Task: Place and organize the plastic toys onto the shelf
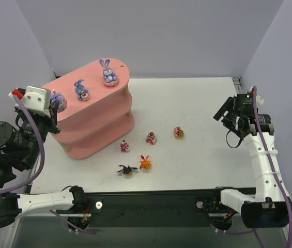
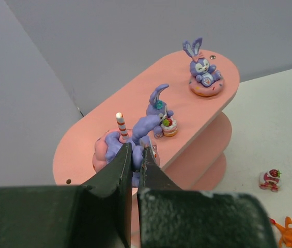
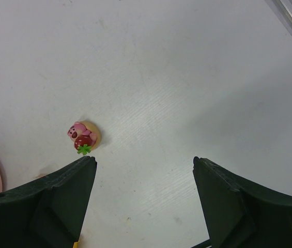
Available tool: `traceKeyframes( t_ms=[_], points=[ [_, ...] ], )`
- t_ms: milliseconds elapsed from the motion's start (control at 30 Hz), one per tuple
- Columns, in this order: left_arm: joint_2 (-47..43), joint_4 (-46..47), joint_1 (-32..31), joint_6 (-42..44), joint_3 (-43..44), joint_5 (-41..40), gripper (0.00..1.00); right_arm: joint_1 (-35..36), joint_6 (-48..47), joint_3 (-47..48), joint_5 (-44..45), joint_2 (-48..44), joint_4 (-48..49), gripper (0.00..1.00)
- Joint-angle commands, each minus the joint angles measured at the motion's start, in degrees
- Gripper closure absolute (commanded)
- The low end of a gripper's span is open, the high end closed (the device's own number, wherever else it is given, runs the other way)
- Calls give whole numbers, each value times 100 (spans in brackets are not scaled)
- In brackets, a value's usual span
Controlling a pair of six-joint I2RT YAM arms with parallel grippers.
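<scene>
**Left gripper clamping a bunny on the top board**

The left arm is reaching up beside the shelf (image 1: 96, 81), with its wrist held level at the board's left end. The left gripper (image 2: 135, 155) is pinching the near bunny (image 2: 144, 126), with its fingers (image 2: 119, 170) drawn almost together on the purple body. This bunny's pink base is sitting on the top board. The middle bunny (image 2: 160, 109) is standing just beyond it, and the far bunny (image 2: 203, 72) is standing near the opposite end.

The right arm is rising along the right side of the table (image 1: 202, 101), with its forearm upright and its wrist bending inward. The right gripper (image 3: 144, 160) is hanging spread wide and empty above the table.

Three pink toys (image 1: 151, 138), an orange toy (image 1: 145, 163) and a black toy (image 1: 127, 170) are lying on the table in front of the shelf.
</scene>
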Motion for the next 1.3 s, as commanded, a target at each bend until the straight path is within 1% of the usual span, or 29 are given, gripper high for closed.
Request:
traceKeyframes(
  t_ms=[0,167,233,300,333,367,400,433,500,600,867,967,1133,1167,1200,1233,1267],
  points=[
    [229,48,1,231,-93,-328,100,76,-69,228,-15,129,-13,22],
    [370,319,45,381,-304,-338,100,111,-86,140,-15,95,4,23],
    [483,460,115,538,-401,-118,100,138,-86,123,-15,94,13,23],
    [729,434,457,583,-357,66,100,164,-86,122,-41,103,22,23],
    [809,338,684,557,-287,389,100,173,-86,122,-32,121,22,23],
    [870,303,1087,496,-252,644,100,173,-78,122,-32,103,13,23],
    [949,241,1282,443,-190,882,100,173,-95,122,-24,94,22,23],
    [959,206,1424,425,-129,1189,100,173,-95,114,-15,86,22,23],
    [942,153,1591,425,-50,1297,100,182,-86,79,-15,42,31,23],
    [775,100,1601,425,-14,1534,100,173,-86,17,11,-20,48,23],
    [318,83,1601,407,-120,1771,100,208,-104,131,-15,85,40,23],
    [483,-145,1601,354,-14,1693,100,252,-113,184,-32,138,22,23],
    [765,-295,1723,468,-58,1841,100,252,-95,193,-50,112,31,23],
    [844,-287,2020,503,-67,2008,100,252,-95,175,-50,95,22,23],
    [897,-217,2240,547,-102,2488,100,261,-95,158,-41,77,22,24],
    [950,-225,2469,591,-85,2797,100,252,-95,158,-50,51,22,23],
    [1046,-234,3080,618,-84,3070,100,252,-95,132,-33,33,22,23]
  ],
)
